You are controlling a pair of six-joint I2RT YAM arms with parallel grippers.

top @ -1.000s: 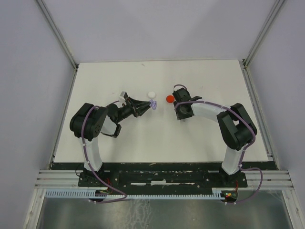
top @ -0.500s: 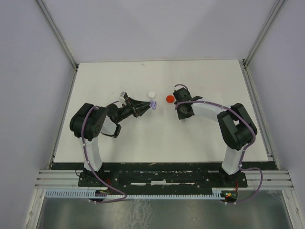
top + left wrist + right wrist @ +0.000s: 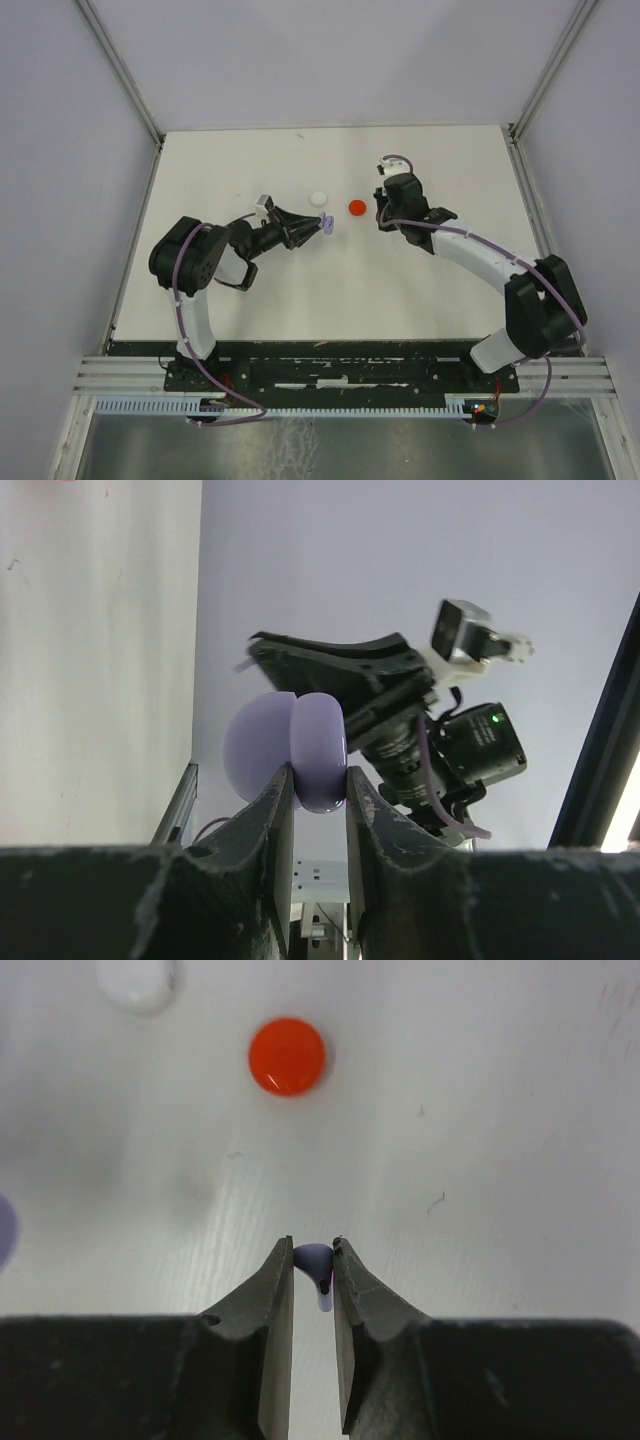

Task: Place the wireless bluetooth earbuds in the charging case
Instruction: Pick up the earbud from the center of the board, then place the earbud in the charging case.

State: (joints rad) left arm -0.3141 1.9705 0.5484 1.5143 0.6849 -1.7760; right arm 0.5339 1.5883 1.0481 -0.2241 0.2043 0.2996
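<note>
Top view: left gripper (image 3: 312, 228) clamped on the purple case (image 3: 324, 224), near the middle of the white table (image 3: 250, 290). Left wrist view: the case (image 3: 300, 748) stands open like a clamshell, one half pinched tight between both fingers (image 3: 278, 810), the other half bulging toward 9 o'clock. The right arm's gripper and camera fill the background behind it.

Right gripper (image 3: 383, 218) sits at 3 o'clock from the case, apart from it. Right wrist view: the fingers (image 3: 275, 1290) are closed on a pale purple earbud (image 3: 313, 1258), rounded head at the tips, short stem with a dark spot running back between them. It is held clear of the table. The earbud is too small to find from above.

Red disc (image 3: 357, 207) lies flat on the table between the two grippers, at 2 o'clock from the case and 10 o'clock from the right gripper. From the right wrist it lies dead ahead at 12 o'clock (image 3: 287, 1056). White disc (image 3: 319, 198) lies at 12 o'clock from the case, close by.
</note>
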